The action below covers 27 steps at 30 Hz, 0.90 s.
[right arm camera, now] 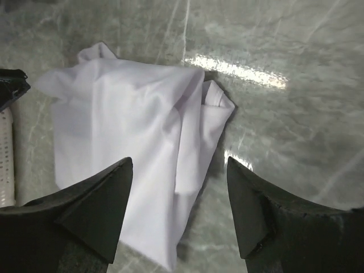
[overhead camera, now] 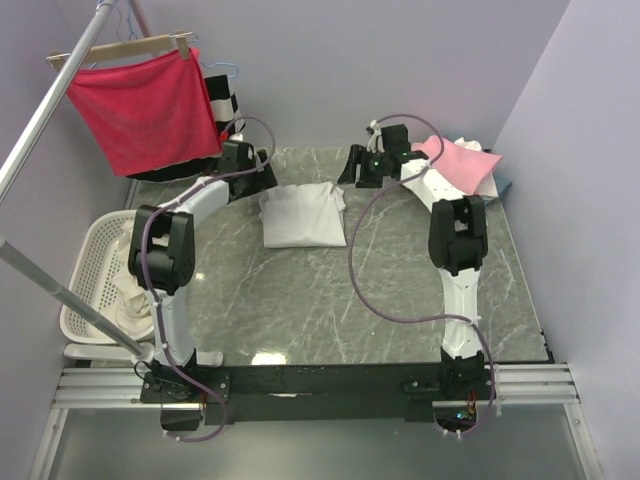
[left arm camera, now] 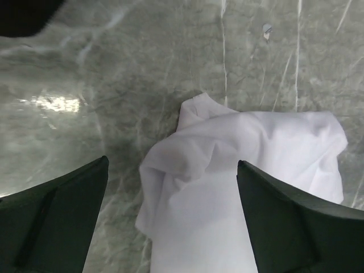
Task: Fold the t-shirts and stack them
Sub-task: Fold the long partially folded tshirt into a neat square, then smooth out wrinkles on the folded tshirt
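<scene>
Shirt (overhead camera: 303, 218), folded white, lies on surface (overhead camera: 400, 290), slightly longer left-to-right; left claw (left arm camera: 172, 170) and right claw (right arm camera: 179, 165) both spread, empty.

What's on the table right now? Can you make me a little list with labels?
Middle of table: white t-shirt, roughly folded, lying on the marble table
Far right corner: pink t-shirt, lying on other cloth
Left hand: open, empty, by the white t-shirt's far left corner
Right hand: open, empty, by its far right corner
Left of table: white basket with cloth inside
Hanging: red cloth on a wooden hanger
</scene>
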Each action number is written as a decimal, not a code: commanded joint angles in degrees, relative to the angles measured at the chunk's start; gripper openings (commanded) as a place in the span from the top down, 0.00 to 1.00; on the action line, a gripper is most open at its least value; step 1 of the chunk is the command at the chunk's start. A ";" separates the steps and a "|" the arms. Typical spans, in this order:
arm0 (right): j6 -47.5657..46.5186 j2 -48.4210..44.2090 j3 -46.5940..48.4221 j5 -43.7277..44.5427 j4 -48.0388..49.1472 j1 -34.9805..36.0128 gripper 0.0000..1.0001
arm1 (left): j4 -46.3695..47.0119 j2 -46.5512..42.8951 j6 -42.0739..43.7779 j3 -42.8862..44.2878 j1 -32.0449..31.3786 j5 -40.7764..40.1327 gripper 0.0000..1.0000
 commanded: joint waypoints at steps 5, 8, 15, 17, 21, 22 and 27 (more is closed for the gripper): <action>0.51 -9.49 -0.81 -1.62 5.12 1.88 0.26 | 5.02 -10.05 0.81 -0.88 -0.06 12.71 0.01; 2.09 -6.15 2.17 -3.90 4.60 3.46 0.26 | 6.17 -7.68 -0.24 0.52 -0.15 20.19 0.01; 5.26 1.84 7.62 -7.50 6.17 4.43 0.28 | 11.44 -0.82 -1.47 -1.23 -0.15 26.18 0.03; 5.62 3.61 9.21 -8.65 5.12 4.52 0.28 | 14.24 1.37 -1.74 -0.97 -0.15 27.07 0.04; 6.50 7.38 10.96 -9.62 5.12 4.52 0.28 | 16.45 4.01 -2.09 -1.41 -0.06 27.95 0.03; 6.50 8.00 11.49 -9.44 3.82 4.52 0.28 | 16.45 4.63 -1.92 -1.15 0.02 27.96 0.03; 7.02 11.34 13.17 -2.25 0.38 3.91 0.28 | 16.10 6.83 0.01 -1.06 0.64 25.15 0.03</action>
